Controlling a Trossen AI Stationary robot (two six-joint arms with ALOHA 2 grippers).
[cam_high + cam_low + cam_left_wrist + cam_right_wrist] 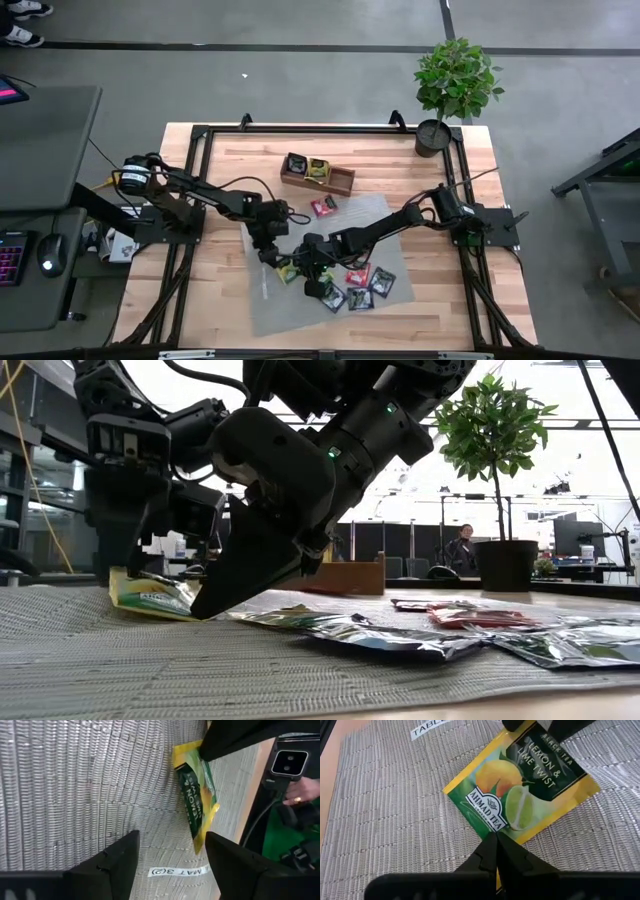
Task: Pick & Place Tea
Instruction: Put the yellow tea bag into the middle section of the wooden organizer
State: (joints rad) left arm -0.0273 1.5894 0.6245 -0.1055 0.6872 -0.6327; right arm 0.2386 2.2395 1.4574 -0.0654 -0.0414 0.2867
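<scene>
1. Grey mat covers the lower centre of the table in the high view; the tray stands above it, toward the upper middle, with sachets already in its left compartments.
2. Left gripper hangs over the mat's left part, jaws released wide and holding nothing.
3. Yellow-green sachet is held at a tilt off the mat by the right gripper at lower centre of the high view, just right of and below the left gripper. In the left wrist view its long axis runs away from the jaws, its near end between the fingers, closer to the right one.
4. Right gripper is the nearer one: jaws clenched to a point, tip closed on the sachet's near edge, grasping it.
5. Judgement: the left jaws already straddle the sachet's end.
6. Remaining sachets lie clustered at lower right of the mat; one red sachet lies apart below the tray.
</scene>
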